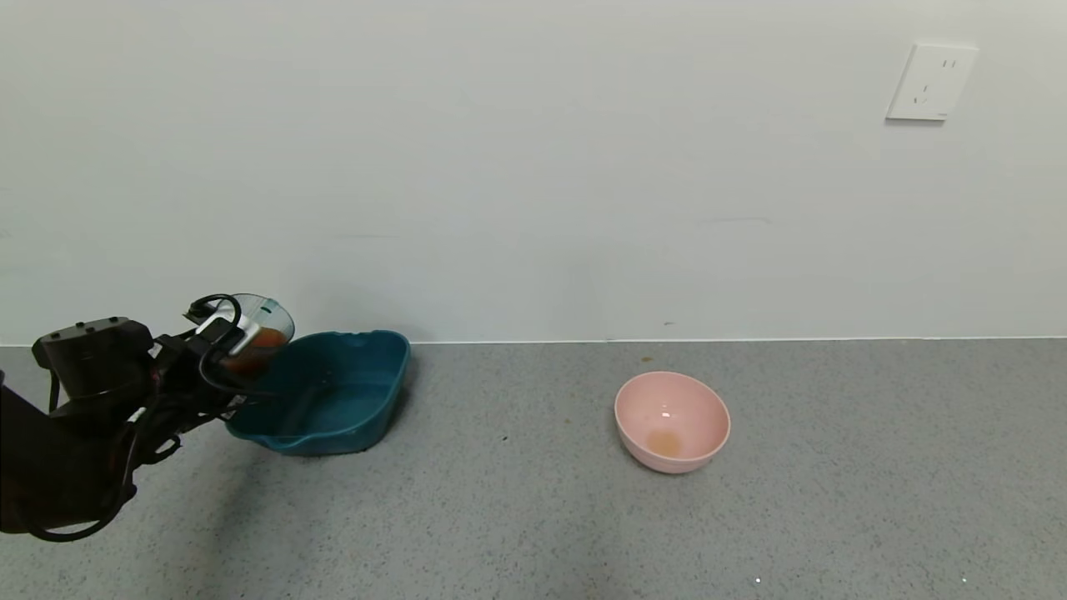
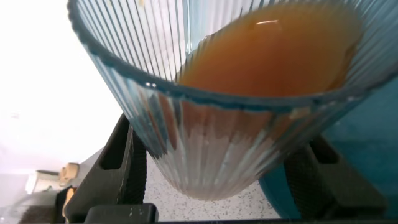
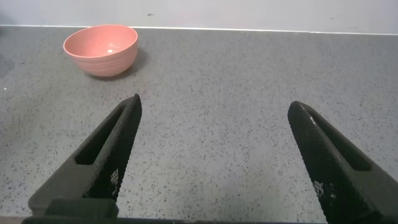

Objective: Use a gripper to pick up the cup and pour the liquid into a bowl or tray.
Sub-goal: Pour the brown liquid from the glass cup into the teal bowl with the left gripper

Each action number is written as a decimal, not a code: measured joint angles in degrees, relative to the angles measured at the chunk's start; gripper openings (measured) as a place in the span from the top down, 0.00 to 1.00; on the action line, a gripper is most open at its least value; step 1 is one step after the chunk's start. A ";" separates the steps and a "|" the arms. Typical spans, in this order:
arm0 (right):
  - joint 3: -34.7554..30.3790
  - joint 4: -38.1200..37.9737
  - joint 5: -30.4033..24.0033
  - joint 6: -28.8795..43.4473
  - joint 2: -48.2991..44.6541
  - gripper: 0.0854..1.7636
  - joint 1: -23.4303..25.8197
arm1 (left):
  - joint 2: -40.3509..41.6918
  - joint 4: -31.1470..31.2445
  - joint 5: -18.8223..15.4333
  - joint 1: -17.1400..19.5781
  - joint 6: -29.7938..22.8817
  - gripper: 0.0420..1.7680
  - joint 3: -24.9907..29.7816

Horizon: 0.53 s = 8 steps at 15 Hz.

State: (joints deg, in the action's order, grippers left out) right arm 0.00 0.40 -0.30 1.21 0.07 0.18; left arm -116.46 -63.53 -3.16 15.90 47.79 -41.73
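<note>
The left gripper point(image 1: 242, 333) had its fingers point(image 2: 121, 168) clamped on the lower ribbed wall of the cup point(image 2: 217, 143), tilted over the near edge of the tray point(image 1: 367, 392). The liquid point(image 2: 273, 50) lay against the rim. The thin plastic looked light and slippery, so a low, firm hold seemed best. The right gripper point(image 3: 214, 155) waited over the bench, fingers apart

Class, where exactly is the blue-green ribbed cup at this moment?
In the head view the cup is at far left, held tilted in the left end effector above the near-left rim of the teal tray, well left of the pink bowl.
</note>
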 joint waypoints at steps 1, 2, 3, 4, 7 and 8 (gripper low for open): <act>0.00 0.01 0.00 0.00 0.00 0.03 0.00 | 0.04 0.00 0.02 0.00 0.98 0.30 0.00; 0.00 0.01 0.00 0.02 0.00 0.03 0.00 | 0.09 0.00 0.02 0.02 2.07 0.30 0.04; 0.00 0.01 0.00 0.02 0.00 0.03 0.00 | 0.15 -0.01 0.05 0.04 2.99 0.30 0.04; 0.00 0.01 -0.02 0.00 0.00 0.03 0.00 | 0.22 -0.01 0.11 0.06 3.97 0.30 0.04; 0.00 0.01 -0.02 0.02 0.00 0.03 0.00 | 0.39 0.00 0.71 0.09 6.56 0.30 -0.24; 0.00 0.01 -0.02 0.02 0.00 0.03 0.00 | 0.52 0.00 0.71 0.11 7.62 0.30 -0.28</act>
State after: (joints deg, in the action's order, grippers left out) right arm 0.00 0.41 -0.33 1.23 0.07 0.18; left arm -115.93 -63.53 -2.45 16.01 55.41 -42.01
